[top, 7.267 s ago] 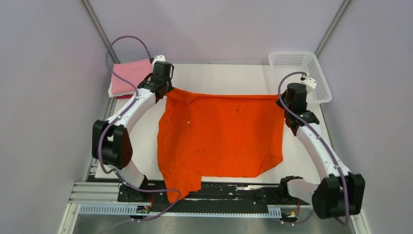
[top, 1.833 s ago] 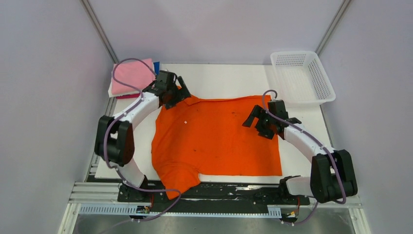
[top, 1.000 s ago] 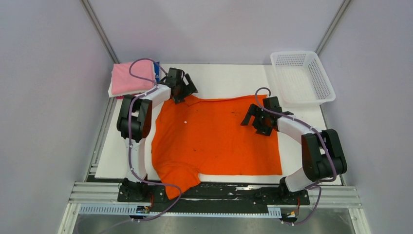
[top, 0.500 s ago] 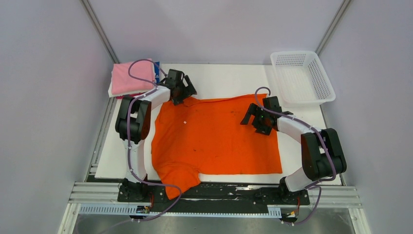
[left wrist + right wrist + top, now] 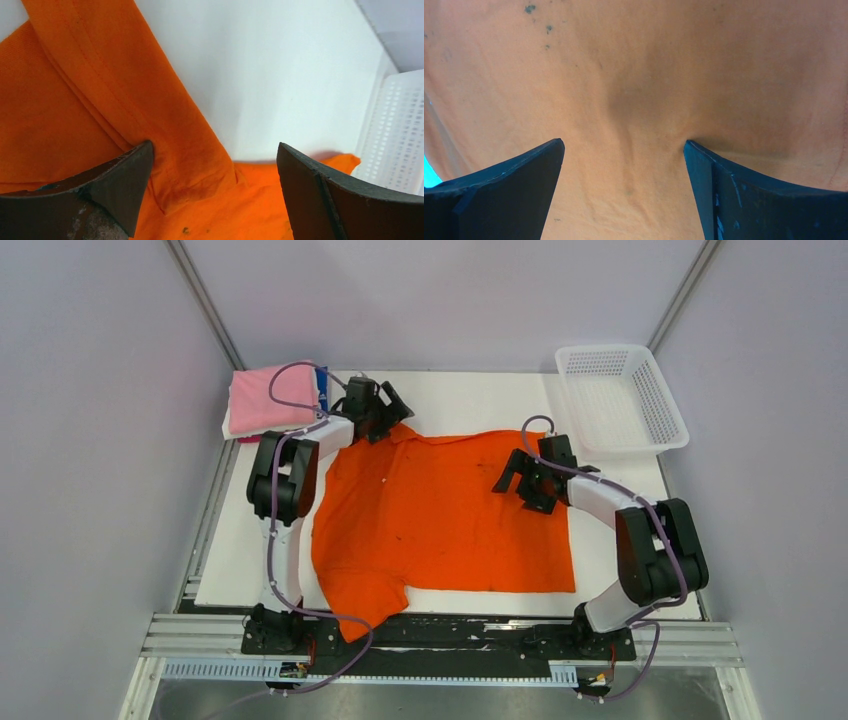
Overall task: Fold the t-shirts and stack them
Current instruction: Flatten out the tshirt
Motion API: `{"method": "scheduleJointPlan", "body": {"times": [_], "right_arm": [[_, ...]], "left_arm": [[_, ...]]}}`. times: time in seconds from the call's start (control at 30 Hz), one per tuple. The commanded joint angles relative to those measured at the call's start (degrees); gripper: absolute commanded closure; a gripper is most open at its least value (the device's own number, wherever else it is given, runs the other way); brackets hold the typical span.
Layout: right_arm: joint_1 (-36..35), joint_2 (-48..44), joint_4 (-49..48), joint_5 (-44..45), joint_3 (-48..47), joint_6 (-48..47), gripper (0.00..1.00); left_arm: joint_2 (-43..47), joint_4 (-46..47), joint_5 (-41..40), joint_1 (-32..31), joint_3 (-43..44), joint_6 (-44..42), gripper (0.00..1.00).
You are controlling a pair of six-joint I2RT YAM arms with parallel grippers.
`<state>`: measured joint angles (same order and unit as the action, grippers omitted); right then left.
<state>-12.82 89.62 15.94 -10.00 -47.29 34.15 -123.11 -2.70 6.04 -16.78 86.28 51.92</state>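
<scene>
A large bright orange t-shirt (image 5: 440,515) lies spread on the white table (image 5: 470,400), one sleeve hanging over the near edge. My left gripper (image 5: 388,417) is open at the shirt's far left corner. In the left wrist view a folded orange band (image 5: 120,85) runs up between the dark fingers (image 5: 112,187) of the left gripper (image 5: 214,148). My right gripper (image 5: 512,480) is open and low over the shirt's far right part. In the right wrist view only orange cloth (image 5: 634,75) shows around the right gripper (image 5: 623,144). A stack of folded t-shirts, pink on top (image 5: 262,400), sits at the far left.
A white mesh basket (image 5: 622,398) stands at the far right corner; it also shows at the right edge of the left wrist view as the basket (image 5: 395,135). A blue edge (image 5: 321,390) peeks beside the pink stack. Grey walls close in on both sides.
The left gripper has edged farther back and right at the shirt's corner, and the shirt has slid slightly away from the near edge. The right gripper has crept a little left. Both stay open.
</scene>
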Motion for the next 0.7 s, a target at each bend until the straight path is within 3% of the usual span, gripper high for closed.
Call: {"method": "scheduleJointPlan", "body": {"times": [0.0,0.4,0.67], "right_arm": [[0.1,3.0,-1.2,0.6,-0.9,-1.3,0.0],[0.1,6.7,-1.7,1.1,-4.0,-2.0,0.0],[1.3,6.0,-1.6,0.8,-3.8,-2.2,0.0]], "left_arm": [[-4.2,10.4,2.2,-0.1,5.6,4.0,0.0],[-16.4,15.3,3.4,-1.8,23.7,6.9,0.0],[-30.2,6.8,5.6,-3.3,46.7,2.9,0.0]]}}
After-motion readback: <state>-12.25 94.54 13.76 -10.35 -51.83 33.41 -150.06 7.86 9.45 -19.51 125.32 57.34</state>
